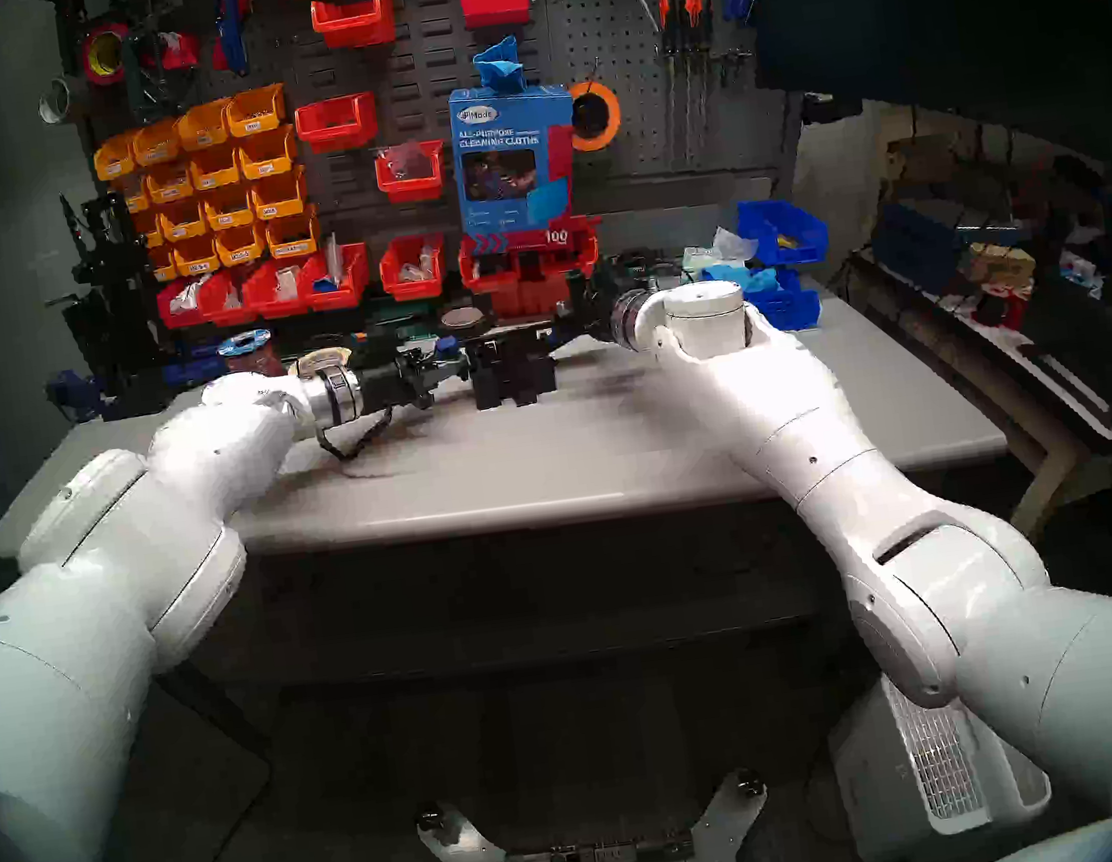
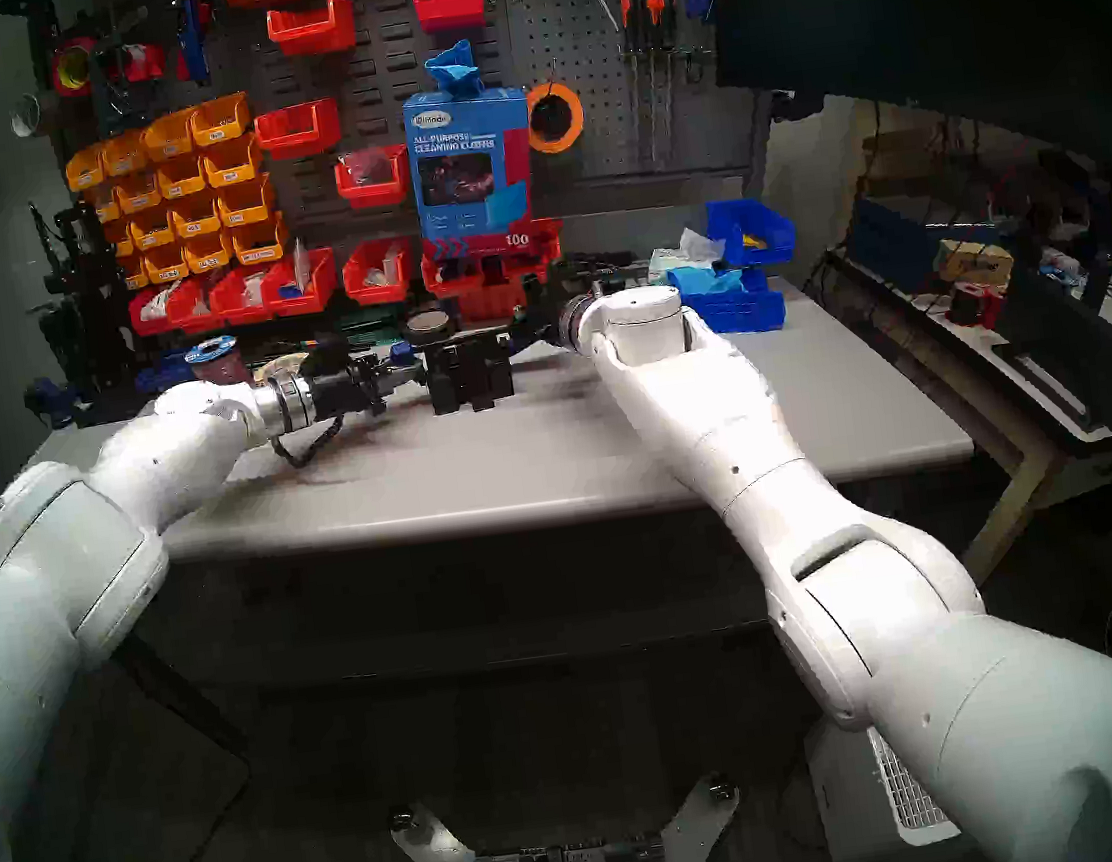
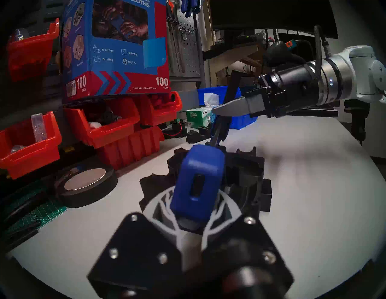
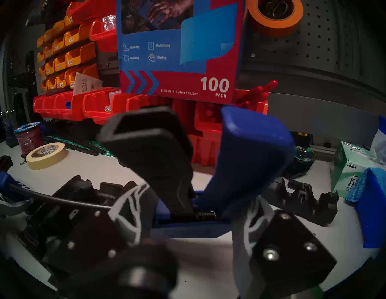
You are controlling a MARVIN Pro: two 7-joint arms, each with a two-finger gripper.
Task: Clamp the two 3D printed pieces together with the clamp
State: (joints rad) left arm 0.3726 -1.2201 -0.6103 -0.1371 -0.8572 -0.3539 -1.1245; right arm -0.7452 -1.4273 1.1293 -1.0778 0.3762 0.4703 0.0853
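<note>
You are holding the clamp (image 3: 198,183) at both ends, level above the table (image 1: 543,463); your left gripper (image 3: 195,221) is pinching its jaws together on the blue end jaw, and your right gripper (image 4: 188,210) is gripping the blue trigger-handle body, jaws closed on it. The two 3D printed pieces (image 1: 512,373) are standing together on the table under the bar, seemingly between the clamp's two faces; whether those faces are touching them, the views are not showing. My judgement: you should be keeping the bar level and square across both pieces while squeezing, so that the pads are meeting flat walls and not slots; steadying the far end with the left is stopping the pieces from skating apart. The table is grey, smooth and mostly bare near you; a black tape roll (image 3: 87,185), a cream tape roll (image 4: 47,155), red bins (image 1: 339,279) and a low notched black part (image 4: 300,200) are crowding the back, beneath a pegboard (image 1: 596,45) of tools.
</note>
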